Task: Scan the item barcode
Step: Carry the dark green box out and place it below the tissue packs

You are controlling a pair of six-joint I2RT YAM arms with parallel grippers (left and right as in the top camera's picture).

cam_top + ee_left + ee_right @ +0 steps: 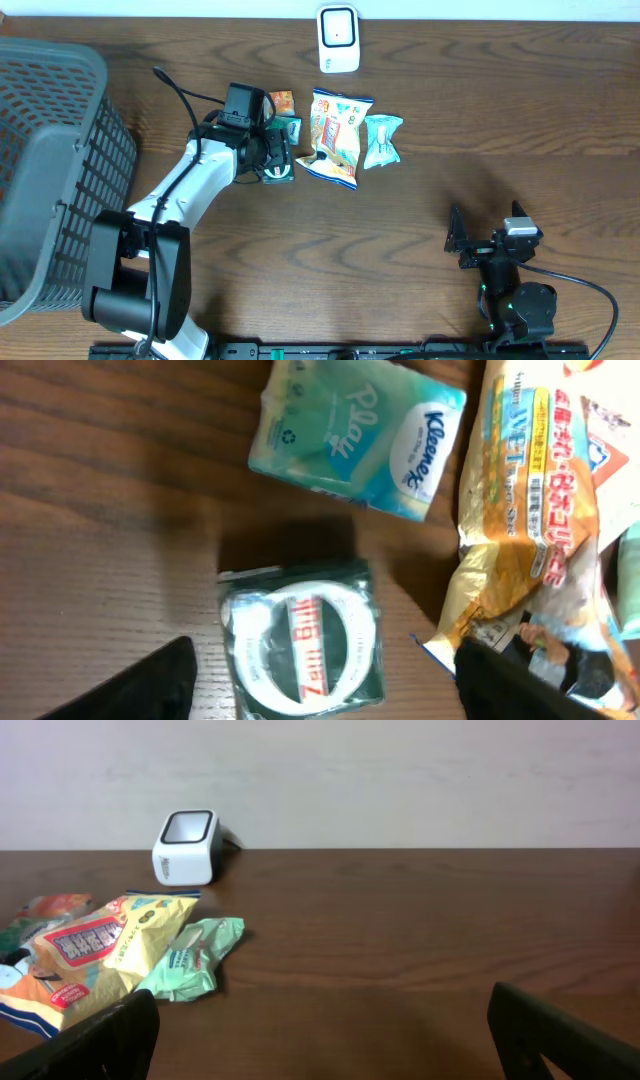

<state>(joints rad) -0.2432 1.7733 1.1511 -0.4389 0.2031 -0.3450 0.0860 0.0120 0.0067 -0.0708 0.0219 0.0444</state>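
Green packet (300, 645) lies flat, down and left of the white scanner (338, 38); left gripper (325, 660) hangs over it, fingers wide apart, holding nothing; right gripper (322, 1005), far below the scanner, is wide open and empty; I think nothing is scanned yet; grabbing and showing are left.

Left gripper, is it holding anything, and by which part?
Nothing is held. The left gripper stands open over the dark green packet, which lies flat on the table with a gap on each side.
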